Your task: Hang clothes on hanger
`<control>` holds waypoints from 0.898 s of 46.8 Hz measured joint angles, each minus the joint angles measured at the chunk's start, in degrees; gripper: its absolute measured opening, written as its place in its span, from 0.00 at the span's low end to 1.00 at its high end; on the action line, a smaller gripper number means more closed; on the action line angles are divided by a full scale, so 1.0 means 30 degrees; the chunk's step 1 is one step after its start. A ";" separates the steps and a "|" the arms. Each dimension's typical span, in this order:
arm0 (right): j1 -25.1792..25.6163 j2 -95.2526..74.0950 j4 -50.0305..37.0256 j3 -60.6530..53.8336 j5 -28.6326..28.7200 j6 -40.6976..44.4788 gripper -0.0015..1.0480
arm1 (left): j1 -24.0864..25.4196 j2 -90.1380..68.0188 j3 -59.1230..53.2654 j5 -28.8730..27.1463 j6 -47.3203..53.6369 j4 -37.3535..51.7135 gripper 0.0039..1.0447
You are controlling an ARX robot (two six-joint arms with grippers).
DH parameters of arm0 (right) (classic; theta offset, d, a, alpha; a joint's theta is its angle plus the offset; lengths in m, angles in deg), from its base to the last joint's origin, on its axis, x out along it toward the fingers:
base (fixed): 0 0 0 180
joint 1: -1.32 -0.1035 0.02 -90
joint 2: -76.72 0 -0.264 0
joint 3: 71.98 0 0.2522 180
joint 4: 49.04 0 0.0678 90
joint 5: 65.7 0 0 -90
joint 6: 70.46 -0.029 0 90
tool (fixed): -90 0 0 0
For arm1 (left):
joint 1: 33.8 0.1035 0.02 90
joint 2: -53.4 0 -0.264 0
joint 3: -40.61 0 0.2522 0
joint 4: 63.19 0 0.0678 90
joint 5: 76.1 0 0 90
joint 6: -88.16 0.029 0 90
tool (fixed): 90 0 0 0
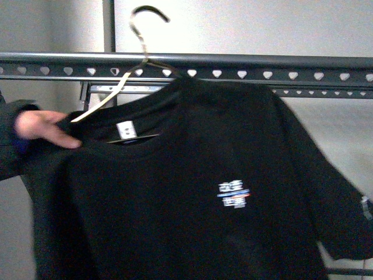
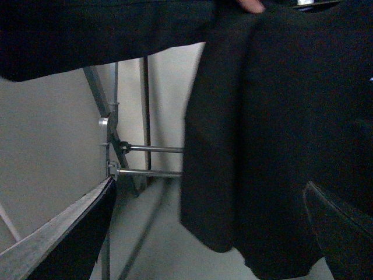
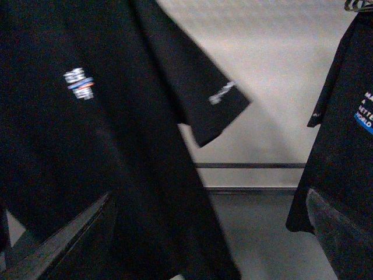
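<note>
The black T-shirt point(image 1: 192, 192), with a white neck label and a small chest logo, hangs on a thin pale coat hanger point(image 1: 125, 76). The coat hanger's hook stands at the grey rack's top rail point(image 1: 262, 67) with its heart-shaped holes. A person's hand point(image 1: 44, 129) holds the shirt's shoulder on the left. Neither gripper shows in the front view. My left gripper point(image 2: 210, 245) is open and empty, and the shirt's lower edge point(image 2: 262, 146) hangs just beyond its fingers. My right gripper point(image 3: 204, 245) is open and empty beside the shirt point(image 3: 87, 134), near its sleeve point(image 3: 215, 105).
The rack's crossed legs and cross bars point(image 2: 113, 149) show in the left wrist view. A second black garment point(image 3: 344, 134) with blue and white print hangs to one side in the right wrist view. A pale wall and grey floor lie behind.
</note>
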 joint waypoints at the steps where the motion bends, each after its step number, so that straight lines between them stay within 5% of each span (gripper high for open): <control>1: 0.0000 0.0000 0.0000 0.0000 -0.0007 0.0000 0.93 | 0.0000 0.0000 0.0000 0.0000 0.0000 0.0000 0.94; 29: 0.0000 0.0000 0.0000 0.0000 0.0000 0.0000 0.93 | 0.0000 0.0000 0.0000 0.0000 0.0000 0.0000 0.94; 31: 0.0000 0.0000 0.0000 0.0000 0.0000 0.0000 0.93 | 0.0423 -0.0313 0.0109 0.1530 0.0656 -0.0262 0.94; 33: 0.0007 0.0000 0.0000 0.0000 -0.0036 0.0000 0.93 | 0.1239 -0.1916 0.0430 0.5136 0.2098 0.0197 0.94; 35: 0.0007 0.0000 0.0000 0.0000 0.0029 0.0000 0.93 | 0.1122 -0.4408 0.0947 0.6084 0.2849 0.1851 0.94; 38: 0.0007 0.0000 0.0000 0.0000 0.0007 0.0000 0.93 | 0.0663 -0.9216 0.3118 0.3461 0.2528 0.5537 0.94; 42: 0.0007 0.0000 0.0000 0.0000 0.0000 0.0007 0.93 | 0.1333 -1.3478 0.6237 0.0313 0.0313 0.5442 0.94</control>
